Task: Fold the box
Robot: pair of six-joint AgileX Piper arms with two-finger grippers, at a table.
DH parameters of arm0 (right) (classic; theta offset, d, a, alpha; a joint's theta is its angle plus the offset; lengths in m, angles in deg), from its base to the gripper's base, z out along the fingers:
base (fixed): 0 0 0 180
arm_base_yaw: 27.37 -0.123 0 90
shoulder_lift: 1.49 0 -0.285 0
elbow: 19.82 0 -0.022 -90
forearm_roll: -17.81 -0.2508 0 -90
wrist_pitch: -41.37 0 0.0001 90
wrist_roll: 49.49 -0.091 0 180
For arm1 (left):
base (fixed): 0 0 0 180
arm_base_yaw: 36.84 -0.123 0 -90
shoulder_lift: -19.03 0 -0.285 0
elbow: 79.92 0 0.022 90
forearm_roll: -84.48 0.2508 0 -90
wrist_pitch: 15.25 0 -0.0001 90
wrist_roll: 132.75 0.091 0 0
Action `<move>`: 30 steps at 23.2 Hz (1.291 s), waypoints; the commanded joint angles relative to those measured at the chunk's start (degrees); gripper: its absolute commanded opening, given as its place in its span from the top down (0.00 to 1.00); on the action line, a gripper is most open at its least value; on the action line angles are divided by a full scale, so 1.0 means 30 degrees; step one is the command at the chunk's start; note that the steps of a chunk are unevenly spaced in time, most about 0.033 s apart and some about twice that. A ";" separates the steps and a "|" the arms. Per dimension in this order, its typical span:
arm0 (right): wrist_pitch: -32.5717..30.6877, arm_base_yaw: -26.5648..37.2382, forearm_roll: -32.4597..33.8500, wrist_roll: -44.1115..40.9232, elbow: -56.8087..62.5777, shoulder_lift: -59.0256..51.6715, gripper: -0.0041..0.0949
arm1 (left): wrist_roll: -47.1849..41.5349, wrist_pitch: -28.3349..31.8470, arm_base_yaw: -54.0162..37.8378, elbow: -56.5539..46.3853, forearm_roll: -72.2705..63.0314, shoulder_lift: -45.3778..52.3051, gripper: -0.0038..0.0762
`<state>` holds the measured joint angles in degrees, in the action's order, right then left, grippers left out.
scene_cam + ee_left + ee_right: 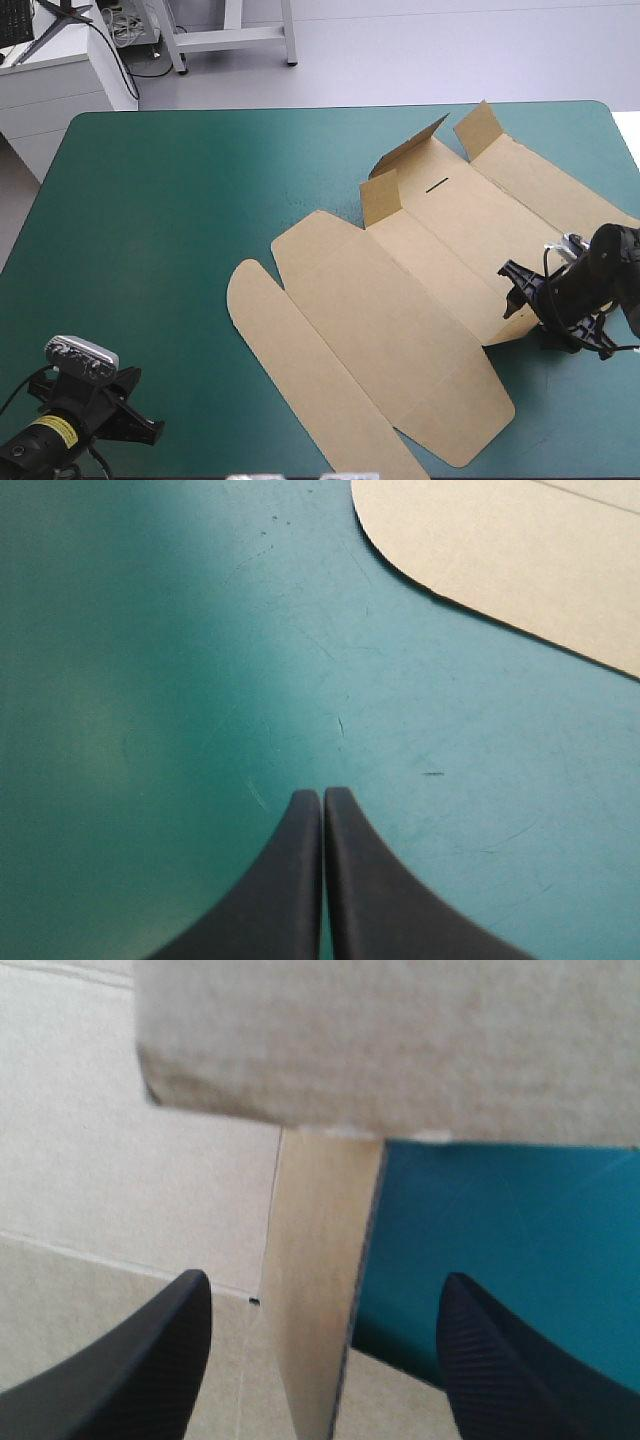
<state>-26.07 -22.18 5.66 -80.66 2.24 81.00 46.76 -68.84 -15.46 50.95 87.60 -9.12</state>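
The brown box [400, 300] lies as a cut sheet across the middle and right of the table, mostly flat. Small flaps [382, 195] stand raised at its far end. My right gripper [517, 288] is at the sheet's right edge, open. In the right wrist view a narrow strip of board [320, 1290] stands on edge between the fingers of my right gripper [325, 1305], and a raised flap [390, 1050] crosses ahead of them. My left gripper [145, 425] rests near the table's front left corner, shut, away from the box. In the left wrist view a rounded flap [500, 560] lies ahead of my left gripper [323, 798].
The teal-green cover [150, 220] fills the left half of the table. The table's right edge [630, 150] runs close behind my right arm. The front edge is just behind my left arm.
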 commanded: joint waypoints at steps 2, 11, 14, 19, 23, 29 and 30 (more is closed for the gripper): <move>0.0791 -0.0012 -0.0055 0.0012 -0.0381 0.0570 0.35 | -0.0121 0.0887 0.0090 0.0605 -0.0060 -0.0215 0.96; 0.0948 -0.0012 -0.0135 0.0287 -0.0381 0.2237 0.64 | -0.0121 0.0841 0.0090 0.0605 -0.0060 -0.0215 0.96; 0.0574 -0.0012 -0.0135 0.0857 -0.0381 0.2237 0.97 | -0.0121 0.0841 0.0090 0.0605 -0.0060 -0.0215 0.96; 0.0902 -0.0012 0.0034 0.2177 -0.0381 0.2237 0.98 | -0.0121 0.0841 0.0090 0.0605 -0.0060 -0.0215 0.96; 0.1591 -0.0102 0.0115 0.6715 -0.1400 0.2237 0.98 | -0.0121 0.0879 0.0090 0.0605 -0.0060 -0.0215 0.96; 0.1682 -0.0102 0.0087 1.4853 -0.4645 0.2281 0.97 | -0.0121 0.0908 0.0090 0.0605 -0.0060 -0.0215 0.96; 0.1527 -0.0134 0.0036 1.6331 -0.5348 0.2380 0.97 | -0.0121 0.0908 0.0090 0.0605 -0.0060 -0.0215 0.96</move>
<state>-22.06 -22.30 5.67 -46.05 -7.71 89.58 46.76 -69.05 -15.46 50.95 87.51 -9.12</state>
